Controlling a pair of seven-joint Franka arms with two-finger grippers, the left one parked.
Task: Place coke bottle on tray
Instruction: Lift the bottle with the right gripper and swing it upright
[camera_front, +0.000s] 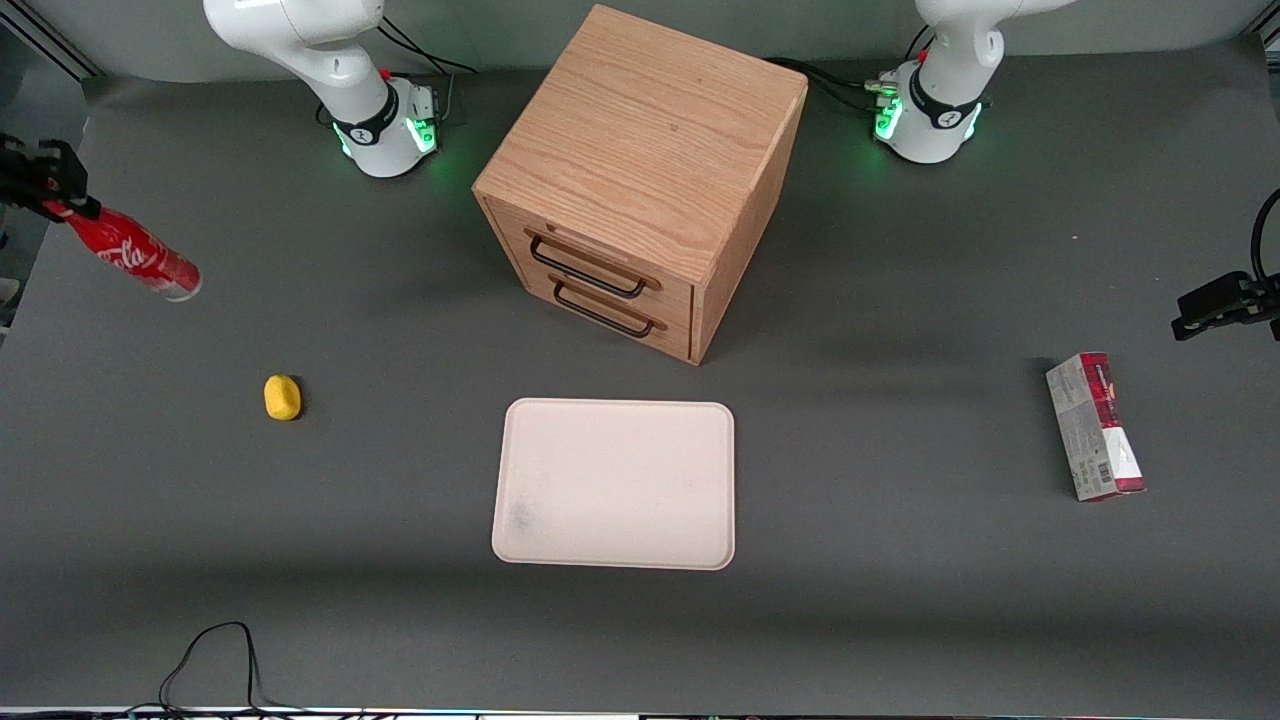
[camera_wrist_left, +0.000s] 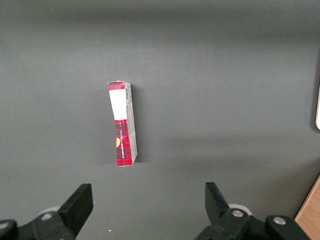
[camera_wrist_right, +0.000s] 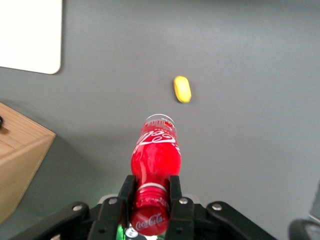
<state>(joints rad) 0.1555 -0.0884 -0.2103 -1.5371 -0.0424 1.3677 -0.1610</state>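
The coke bottle (camera_front: 135, 257) is a slim red bottle with white script. It hangs tilted in the air at the working arm's end of the table, base pointing down toward the table's middle. My gripper (camera_front: 62, 207) is shut on its neck and cap. In the right wrist view both black fingers (camera_wrist_right: 175, 192) press against the neck of the bottle (camera_wrist_right: 155, 155), with the red cap between them. The cream-white tray (camera_front: 615, 483) lies flat in front of the wooden cabinet, nearer the front camera, and nothing is on it. A corner of the tray (camera_wrist_right: 30, 35) shows in the wrist view.
A wooden drawer cabinet (camera_front: 640, 175) with two black handles stands mid-table. A small yellow lump (camera_front: 282, 397) lies on the mat between the bottle and the tray. A red-and-grey carton (camera_front: 1095, 427) lies toward the parked arm's end. A black cable (camera_front: 215, 660) loops at the front edge.
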